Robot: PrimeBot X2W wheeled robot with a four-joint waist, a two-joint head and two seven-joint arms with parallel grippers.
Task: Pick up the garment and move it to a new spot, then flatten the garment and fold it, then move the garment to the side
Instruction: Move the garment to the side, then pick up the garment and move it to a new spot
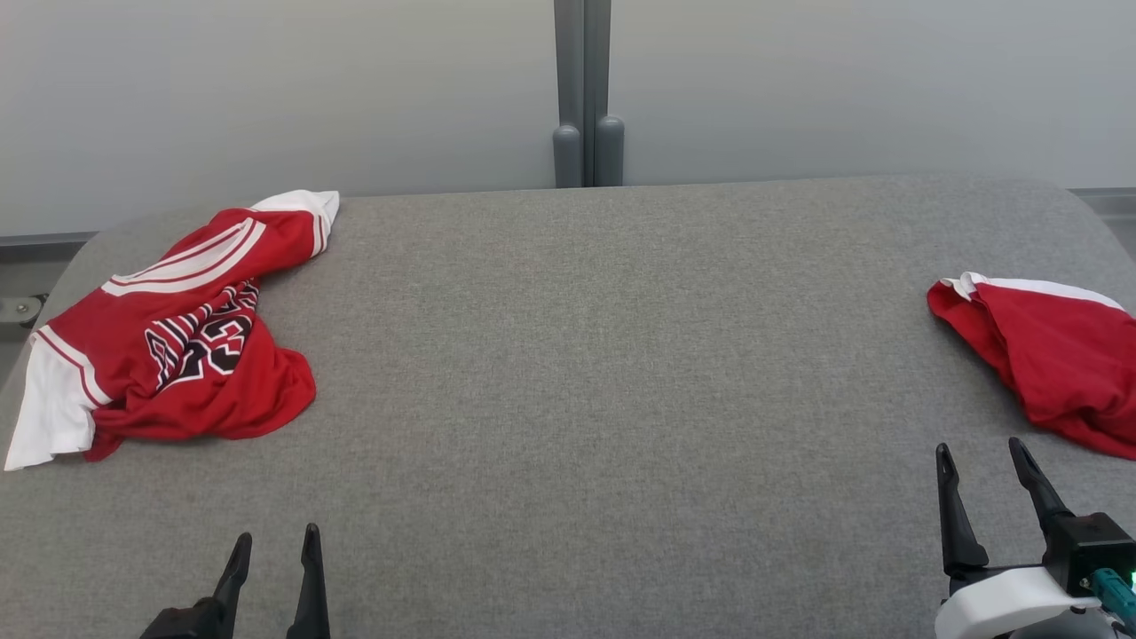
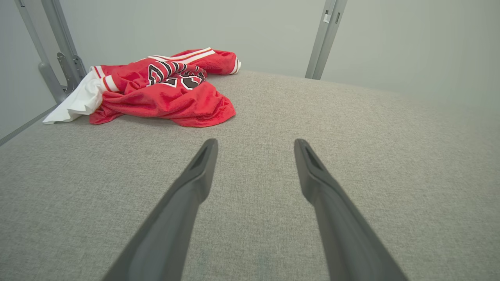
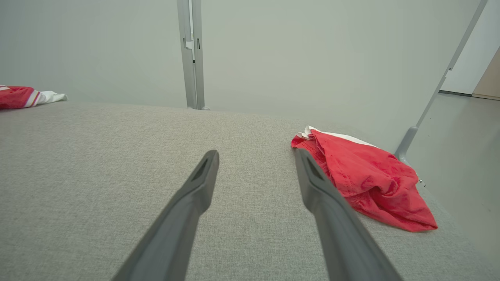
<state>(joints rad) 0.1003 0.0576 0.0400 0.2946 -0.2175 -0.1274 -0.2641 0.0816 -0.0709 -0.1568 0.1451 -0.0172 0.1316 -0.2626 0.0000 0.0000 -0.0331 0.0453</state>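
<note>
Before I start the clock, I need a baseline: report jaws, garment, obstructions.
Left gripper, right gripper: jaws open, empty. Jersey crumpled, far left, untouched. Second red garment at right edge.

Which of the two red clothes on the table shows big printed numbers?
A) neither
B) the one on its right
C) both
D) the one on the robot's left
D: the jersey on the left shows black-and-white digits, while the red garment on the right shows only plain red cloth with a white edge.
</note>
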